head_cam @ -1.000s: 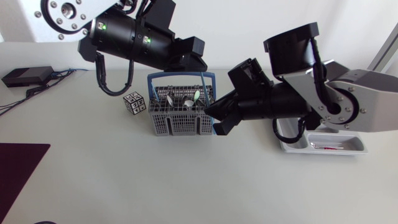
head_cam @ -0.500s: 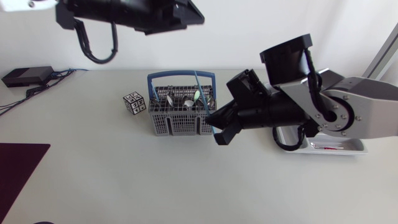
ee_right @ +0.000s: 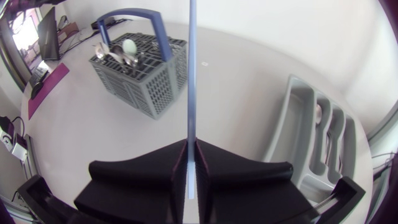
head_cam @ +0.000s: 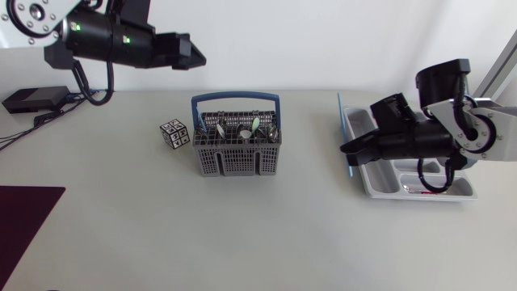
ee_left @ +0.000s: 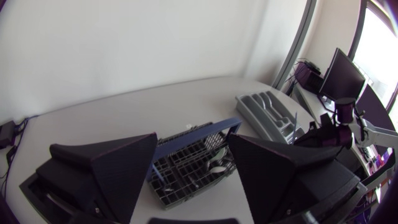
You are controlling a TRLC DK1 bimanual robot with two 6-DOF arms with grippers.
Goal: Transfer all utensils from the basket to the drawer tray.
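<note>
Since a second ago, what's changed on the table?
My right arm, jaws shut on the blue stick, carried it from the basket rightward to the tray. My left arm drew back leftward from over the basket. Basket, tray and cube stayed put.

One grey basket (head_cam: 237, 155) with one blue handle stands mid-counter. At least four utensils (head_cam: 245, 128) show in it; the exact number cannot be told. One thin blue utensil (head_cam: 342, 120) is pinched in the right tool (head_cam: 349, 148). The left tool (head_cam: 190, 55), the second of two, carries none. One drawer tray (head_cam: 359, 123) lies at the right, with one small red thing (head_cam: 428, 191) in its near compartment. At the left are one patterned cube (head_cam: 174, 133), one dark mat (head_cam: 24, 218) and one black box (head_cam: 32, 99).
</note>
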